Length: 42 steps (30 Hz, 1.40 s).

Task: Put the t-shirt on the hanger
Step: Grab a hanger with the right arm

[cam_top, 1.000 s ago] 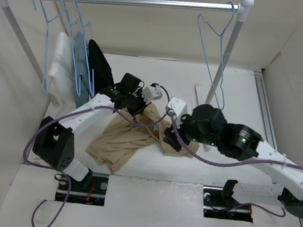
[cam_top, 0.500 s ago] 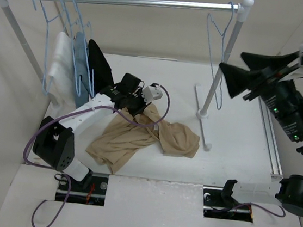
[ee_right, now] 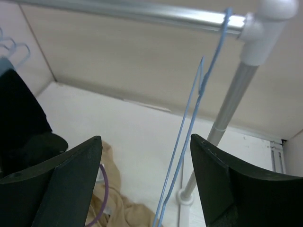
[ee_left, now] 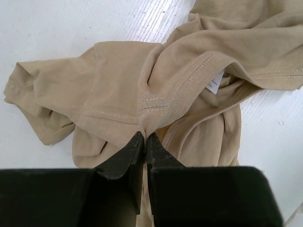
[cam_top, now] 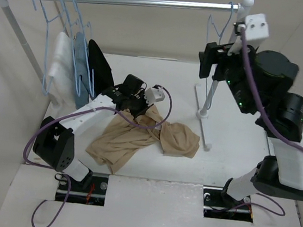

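The tan t-shirt (cam_top: 138, 136) lies crumpled on the table. My left gripper (cam_top: 135, 109) is shut on its ribbed neck edge, and in the left wrist view the jaws (ee_left: 144, 137) pinch a fold of the collar (ee_left: 184, 85). The empty light-blue wire hanger (ee_right: 189, 123) hangs from the right end of the rail. In the top view my right arm hides part of it but its hook (cam_top: 211, 23) and shoulders show. My right gripper (cam_top: 211, 60) is raised at the hanger and open (ee_right: 145, 137). The hanger's wires hang between its fingers without touching them.
A metal rail (cam_top: 126, 1) spans the back, with its right post (ee_right: 232, 104) and foot (cam_top: 203, 114) beside the hanger. At the left end hang blue hangers with a white (cam_top: 60, 70), a light-blue (cam_top: 81, 64) and a black garment (cam_top: 101, 66). Walls close in on both sides.
My right arm left the t-shirt, swung up to the right, then came in to the empty hanger at the rail's right end. My left gripper stayed shut on the collar.
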Tool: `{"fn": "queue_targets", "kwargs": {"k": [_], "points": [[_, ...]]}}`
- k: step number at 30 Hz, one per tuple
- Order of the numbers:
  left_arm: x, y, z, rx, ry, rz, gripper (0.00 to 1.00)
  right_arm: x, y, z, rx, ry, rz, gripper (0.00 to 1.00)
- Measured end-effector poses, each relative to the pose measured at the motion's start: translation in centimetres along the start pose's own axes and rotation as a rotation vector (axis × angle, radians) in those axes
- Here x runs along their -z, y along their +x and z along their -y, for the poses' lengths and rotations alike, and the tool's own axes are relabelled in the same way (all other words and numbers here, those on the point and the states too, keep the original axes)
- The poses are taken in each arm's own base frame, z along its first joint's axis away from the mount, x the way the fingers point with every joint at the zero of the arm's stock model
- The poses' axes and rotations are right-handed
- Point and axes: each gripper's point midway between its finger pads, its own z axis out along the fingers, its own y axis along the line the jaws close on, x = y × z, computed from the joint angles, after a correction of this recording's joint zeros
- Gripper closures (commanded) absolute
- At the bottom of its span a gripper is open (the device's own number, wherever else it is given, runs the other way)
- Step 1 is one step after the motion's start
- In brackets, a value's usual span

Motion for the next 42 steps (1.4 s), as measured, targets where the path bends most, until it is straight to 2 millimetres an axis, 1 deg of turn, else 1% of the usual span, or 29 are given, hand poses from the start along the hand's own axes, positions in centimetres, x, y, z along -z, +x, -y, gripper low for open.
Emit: {"fn": "queue_targets", "kwargs": {"k": [2,3,6,12,17,22,25,27,29,31,32,34,35,36,37,38,42], "points": [[0.0,-0.1,0.1,-0.002,0.002,0.0,1.0,-1.2,2.0,-0.7,0.039,-0.02,-0.059,0.21],[0.0,-0.1,0.2,-0.003,0.003,0.0,1.0,-1.6,2.9,-0.6,0.05,-0.02,-0.088,0.21],[-0.1,-0.1,0.4,-0.008,0.007,0.0,1.0,-2.4,4.6,0.3,0.055,0.001,-0.147,0.21],[-0.1,-0.2,0.6,-0.012,0.012,0.001,1.0,-2.3,5.6,0.1,0.026,-0.011,-0.182,0.23],[-0.1,-0.2,0.6,-0.012,0.012,0.002,1.0,-2.6,7.1,0.2,0.047,0.02,-0.22,0.23],[-0.1,-0.3,0.6,-0.013,0.012,0.003,1.0,-3.4,9.3,1.1,0.086,0.089,-0.272,0.23],[0.0,-0.4,0.6,-0.014,0.01,0.006,1.0,-4.6,10.8,2.6,0.088,0.141,-0.309,0.23],[0.2,-0.5,0.6,-0.016,0.008,0.011,1.0,-5.3,12.1,3.5,0.089,0.164,-0.336,0.25],[0.3,-0.5,0.6,-0.017,0.007,0.014,1.0,-5.9,13.1,3.7,0.09,0.16,-0.358,0.32],[0.3,-0.5,0.6,-0.017,0.008,0.014,1.0,-6.5,13.7,3.5,0.089,0.145,-0.366,0.42],[0.3,-0.6,0.6,-0.017,0.008,0.015,1.0,-6.8,13.8,3.4,0.087,0.139,-0.366,0.54],[0.3,-0.5,0.6,-0.016,0.008,0.014,1.0,-7.3,13.6,3.1,0.083,0.124,-0.354,0.7],[0.3,-0.6,0.6,-0.016,0.009,0.014,1.0,-7.4,13.5,3.0,0.082,0.12,-0.346,0.87],[0.3,-0.6,0.6,-0.016,0.009,0.014,1.0,-7.5,13.3,2.9,0.078,0.116,-0.337,0.94],[0.3,-0.5,0.6,-0.016,0.009,0.014,1.0,-7.6,13.1,2.9,0.072,0.115,-0.325,0.99],[0.3,-0.5,0.6,-0.017,0.009,0.014,1.0,-7.6,12.8,2.7,0.071,0.104,-0.313,1.0],[0.3,-0.5,0.6,-0.02,0.008,0.013,1.0,-7.0,12.0,2.3,0.089,0.038,-0.277,1.0]]}}
